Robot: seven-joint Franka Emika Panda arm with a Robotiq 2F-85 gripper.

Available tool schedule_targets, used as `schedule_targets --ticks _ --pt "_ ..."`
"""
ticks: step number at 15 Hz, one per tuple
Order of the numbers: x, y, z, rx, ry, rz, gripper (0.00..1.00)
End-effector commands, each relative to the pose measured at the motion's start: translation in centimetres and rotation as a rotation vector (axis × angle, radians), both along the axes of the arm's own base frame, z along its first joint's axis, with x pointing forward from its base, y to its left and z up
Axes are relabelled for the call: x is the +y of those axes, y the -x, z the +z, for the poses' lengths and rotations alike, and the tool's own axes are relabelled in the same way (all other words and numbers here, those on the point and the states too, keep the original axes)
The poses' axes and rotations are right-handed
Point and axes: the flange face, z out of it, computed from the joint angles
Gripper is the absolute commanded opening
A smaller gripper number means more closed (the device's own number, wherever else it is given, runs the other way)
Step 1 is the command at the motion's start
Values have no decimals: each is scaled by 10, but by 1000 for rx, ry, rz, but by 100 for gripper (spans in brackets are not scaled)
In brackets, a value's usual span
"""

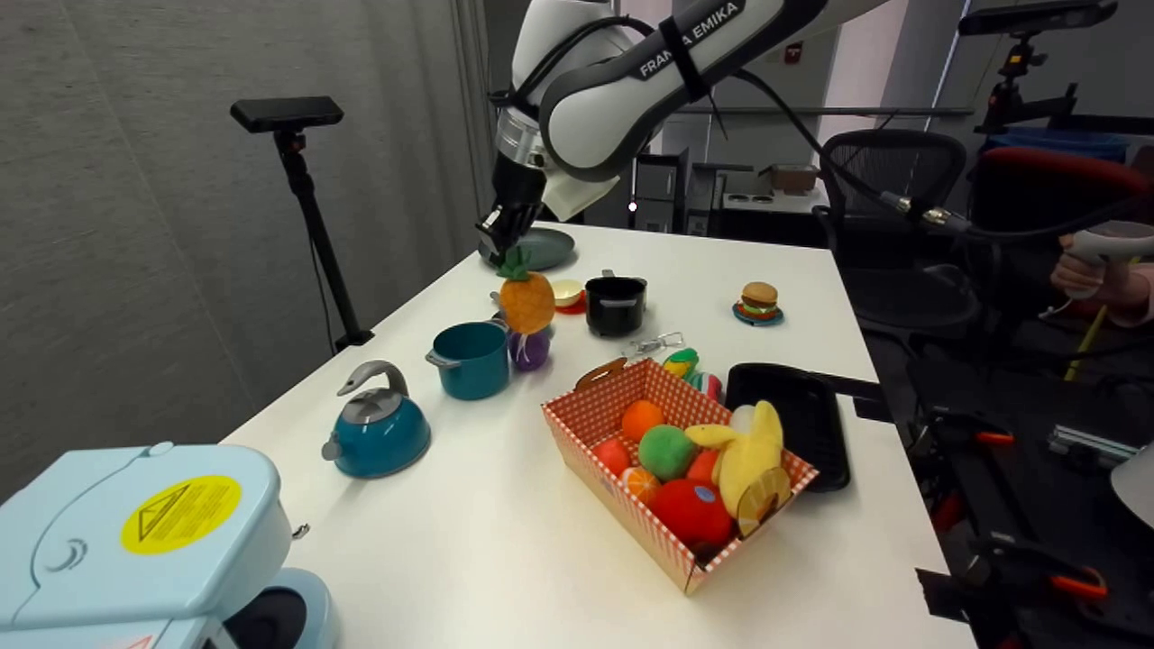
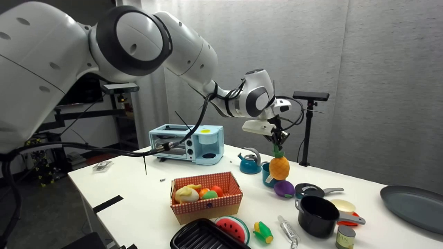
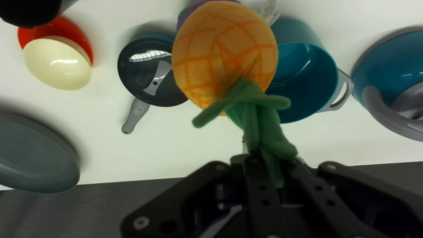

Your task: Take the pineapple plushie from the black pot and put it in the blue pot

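Nearest, in an exterior view, is the pale blue appliance [image 1: 149, 541]; behind it come the teal kettle [image 1: 386, 440] and then the blue pot [image 1: 473, 371] on the tabletop [image 1: 460, 550]. The pineapple plushie [image 1: 527, 305] hangs in the air near that pot and the purple toy [image 1: 538, 351]. In the wrist view it covers only part of the pot's mouth, so letting go here would probably drop it on the rim or outside. Held by its leaves alone, it might also swing or slip. Above, the pincer [image 1: 507, 249] is clamped nearly closed on those leaves. The black pot [image 1: 616, 317] stands farther back.
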Motion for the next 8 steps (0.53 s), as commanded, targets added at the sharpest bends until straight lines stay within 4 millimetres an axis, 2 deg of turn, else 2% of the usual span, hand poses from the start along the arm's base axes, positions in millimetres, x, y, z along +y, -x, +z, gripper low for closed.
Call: schedule_targets --ticks 1,8 --pt "18 -6 14 10 -1 -5 2" --pt "45 -18 30 38 -29 13 2"
